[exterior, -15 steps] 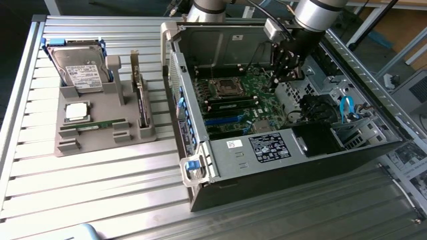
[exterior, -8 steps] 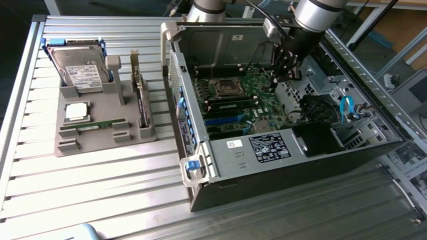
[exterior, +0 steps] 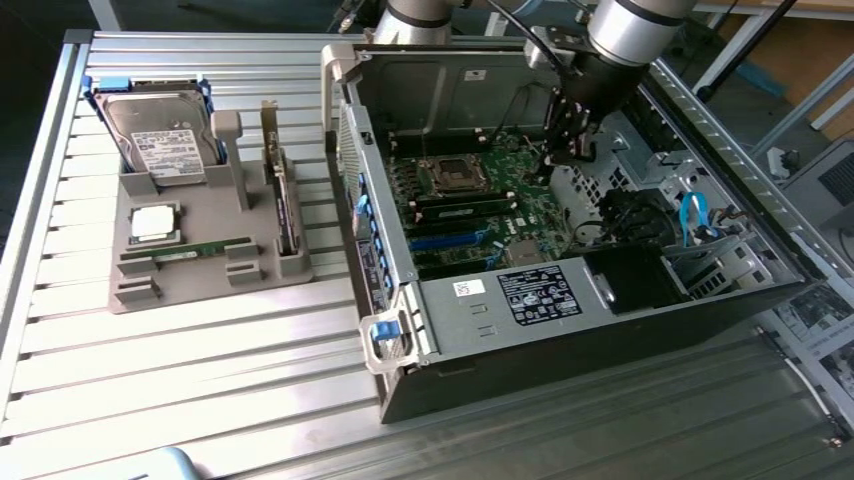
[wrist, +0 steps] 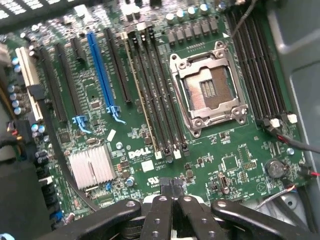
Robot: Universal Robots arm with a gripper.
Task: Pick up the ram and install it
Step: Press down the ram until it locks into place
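Shut with nothing in its grip, the tool hangs inside the open computer case, just over the green motherboard near the empty processor socket. On the counter beside the case, a grey holder carries the ram lying flat, an expansion card on edge, a hard drive and a silver processor chip.

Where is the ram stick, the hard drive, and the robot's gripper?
ram (exterior: pixel 187 251): exterior view, middle of the green stick lying in the gray holder.
hard drive (exterior: pixel 158 140): exterior view, its silver top.
gripper (wrist: pixel 172 192): wrist view, between its shut fingertips.
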